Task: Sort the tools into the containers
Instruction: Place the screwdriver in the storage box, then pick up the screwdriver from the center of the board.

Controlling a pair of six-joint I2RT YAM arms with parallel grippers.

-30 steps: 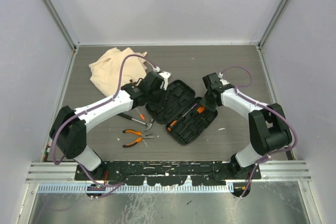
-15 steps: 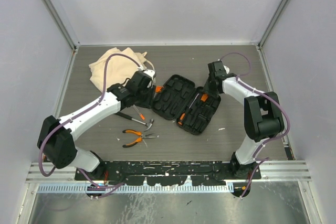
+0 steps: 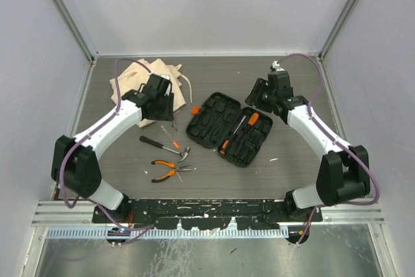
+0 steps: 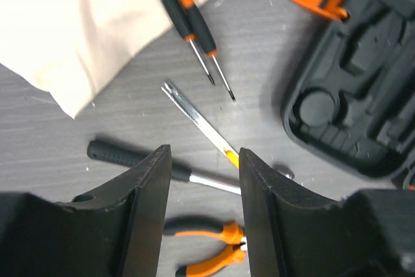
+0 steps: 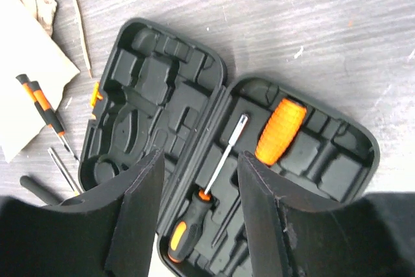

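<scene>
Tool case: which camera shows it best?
Right wrist: the case lies open up close, both halves and their slots clear, though its near edge is hidden. Top view shows it whole but small; left wrist catches only one corner.

Overhead, two wrist close-ups; shared case (image 3: 211, 118)

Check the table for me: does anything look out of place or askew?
Nothing looks damaged. The tool case lies open and skewed, its latch-side half empty. Two small screwdrivers rest with their handles on the cloth bag edge, not inside it. The hammer and pliers lie loose nearby.
</scene>
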